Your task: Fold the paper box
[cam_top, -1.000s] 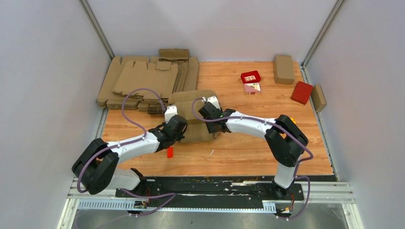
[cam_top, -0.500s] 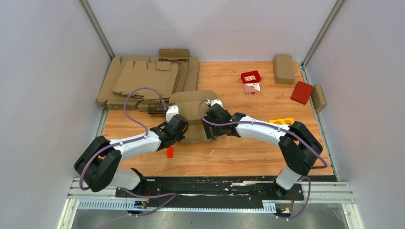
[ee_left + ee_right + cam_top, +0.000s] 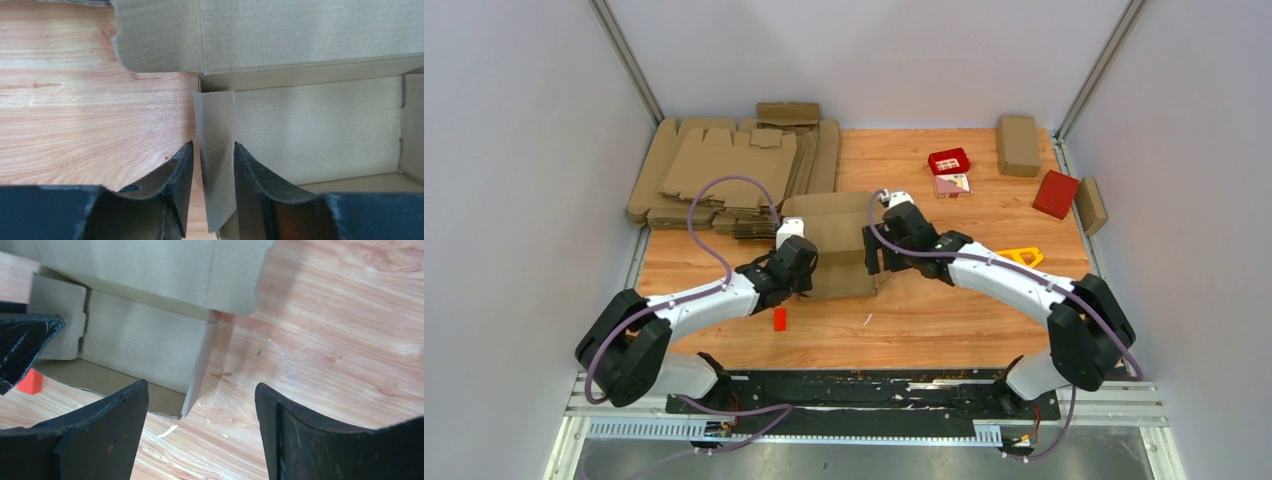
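Bare table [image 3: 944,310] near side, flat cardboard stack [image 3: 724,170] crowding far-left corner

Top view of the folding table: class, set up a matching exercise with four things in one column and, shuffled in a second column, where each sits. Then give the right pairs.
Things:
1. paper box
2. flat cardboard stack
3. yellow frame
4. folded carton

Places:
A. far right corner of the table
B. far left corner of the table
C. between the two grippers, mid-table
D. just behind the right arm's forearm

Pairs: 1-C, 2-B, 3-D, 4-A
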`<state>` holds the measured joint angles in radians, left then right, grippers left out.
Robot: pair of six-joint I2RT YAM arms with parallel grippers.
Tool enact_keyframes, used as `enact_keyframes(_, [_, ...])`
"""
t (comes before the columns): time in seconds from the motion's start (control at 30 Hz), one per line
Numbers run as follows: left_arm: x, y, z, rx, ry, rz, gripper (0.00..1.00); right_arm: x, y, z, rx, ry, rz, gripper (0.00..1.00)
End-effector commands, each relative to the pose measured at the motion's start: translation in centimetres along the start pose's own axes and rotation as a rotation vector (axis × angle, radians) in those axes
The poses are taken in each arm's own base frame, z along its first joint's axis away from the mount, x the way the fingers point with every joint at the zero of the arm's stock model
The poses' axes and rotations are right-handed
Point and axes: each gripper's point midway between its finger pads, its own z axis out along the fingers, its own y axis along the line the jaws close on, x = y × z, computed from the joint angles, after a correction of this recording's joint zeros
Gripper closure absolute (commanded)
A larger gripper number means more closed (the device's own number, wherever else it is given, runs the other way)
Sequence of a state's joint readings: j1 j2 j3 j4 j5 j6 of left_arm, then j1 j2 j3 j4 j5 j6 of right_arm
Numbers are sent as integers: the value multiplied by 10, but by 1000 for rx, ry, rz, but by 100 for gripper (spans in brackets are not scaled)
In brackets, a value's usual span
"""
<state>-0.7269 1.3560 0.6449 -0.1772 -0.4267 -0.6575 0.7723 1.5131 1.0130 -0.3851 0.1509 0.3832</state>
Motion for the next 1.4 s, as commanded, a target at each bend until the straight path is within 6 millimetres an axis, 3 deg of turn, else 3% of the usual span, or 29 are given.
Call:
enact_keyframes(0.0, [-43,0,-24,19,-132,13,51,-41,2,-25,-141,-126,62,22])
enact_keyframes(0.13, [-54,8,-39,29,-200,9,32,-70,-7,-37,-187,-172,86,21])
enact_keyframes(0.27, [-65,18,-50,41,-254,-5,18,-93,-19,-35,-183,-212,93,21])
enact_keyframes(0.4, [-75,17,-51,142,-246,-54,12,-109,-30,-25,-217,-224,134,22])
enact_keyframes(0.6, [-101,35,-49,97,-241,-109,8,-124,-34,-7,-222,-241,163,26])
enact_keyframes(0.8, [-119,45,-33,66,-208,-162,26,-128,-34,18,-217,-209,157,40])
enact_keyframes(1.0, [-129,35,-12,73,-165,-143,30,-125,-32,33,-229,-166,154,45])
enact_keyframes(1.17, [-129,24,1,111,-135,-122,49,-121,-33,42,-221,-148,149,49])
enact_keyframes(1.3, [-128,29,5,79,-132,-116,58,-118,-21,45,-277,-119,143,64])
enact_keyframes(1.37, [-128,27,5,88,-133,-111,69,-117,-16,45,-287,-110,134,73])
